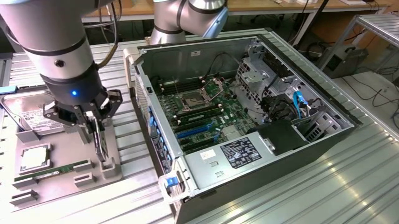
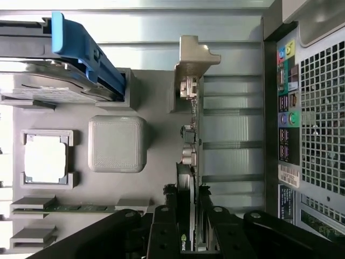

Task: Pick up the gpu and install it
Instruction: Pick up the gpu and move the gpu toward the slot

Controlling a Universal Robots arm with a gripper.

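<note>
One tool (image 1: 92,120) clamps the gpu (image 1: 100,143), which hangs on edge above its grey tray (image 1: 62,184) at nine o'clock of the open computer case (image 1: 249,116), so the pick-up step is in hand and, by the look of it, calls for a straight, untilted hold.

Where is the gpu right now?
On the exterior view's left, the gpu hangs on edge above the gray tray, clamped by the gripper, beside the computer case.

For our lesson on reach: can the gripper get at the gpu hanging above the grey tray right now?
Probably yes. The gripper is right over the gpu, which hangs on edge in its fingers above the tray; nothing lies between them, and the hard drive and computer case sit aside.
</note>
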